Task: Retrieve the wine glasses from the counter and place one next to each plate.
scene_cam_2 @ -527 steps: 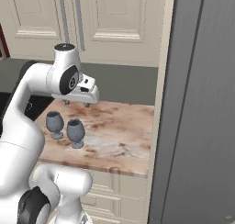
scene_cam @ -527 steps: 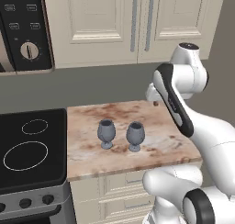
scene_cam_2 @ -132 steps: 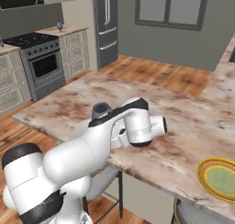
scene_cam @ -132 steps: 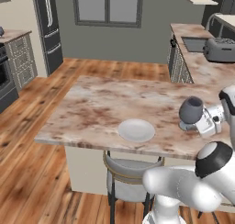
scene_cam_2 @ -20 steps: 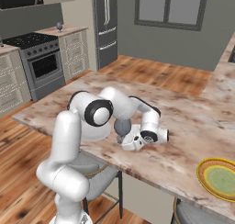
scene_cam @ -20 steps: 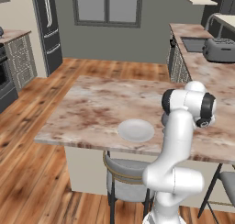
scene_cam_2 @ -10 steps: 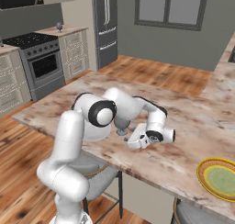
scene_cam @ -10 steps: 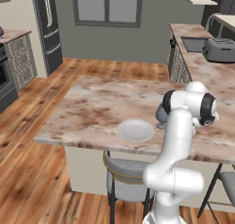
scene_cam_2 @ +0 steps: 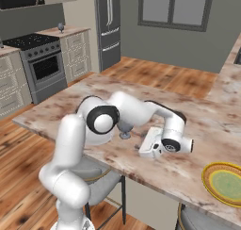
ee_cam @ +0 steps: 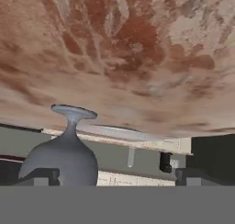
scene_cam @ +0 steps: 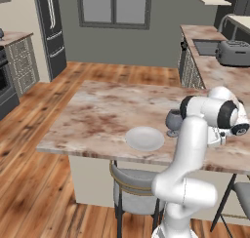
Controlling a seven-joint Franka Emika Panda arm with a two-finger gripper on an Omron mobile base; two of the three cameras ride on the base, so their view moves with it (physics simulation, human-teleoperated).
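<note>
**Operator:** Marbled island top [scene_cam: 97, 115], wood floor beyond. Report the work item first.

**Arm:** One wine glass [scene_cam: 173, 122] stands upright on its foot on the island, close behind my gripper [scene_cam_2: 147, 147] and off to one side of it. In the hand view the glass [ee_cam: 64, 154] appears inverted, beside one fingertip [ee_cam: 39, 176], not between the two. My jaws are spread wide and hold nothing.

**Operator:** Position relative to the plate?

**Arm:** The white-grey plate [scene_cam: 144, 138] lies just past the glass from my gripper, near it but apart. I judge this glass placed.

**Operator:** Procedure for the current step?

**Arm:** Retreat. Keep the jaws wide, draw the hand straight away from the glass along the island top, then lift. Avoid sweeping sideways, since a fingertip or the forearm could tip the stem.

**Operator:** Remaining work?

**Arm:** The yellow-rimmed plate [scene_cam_2: 223, 183], well off on my gripper's far side, has no glass beside it.
</note>
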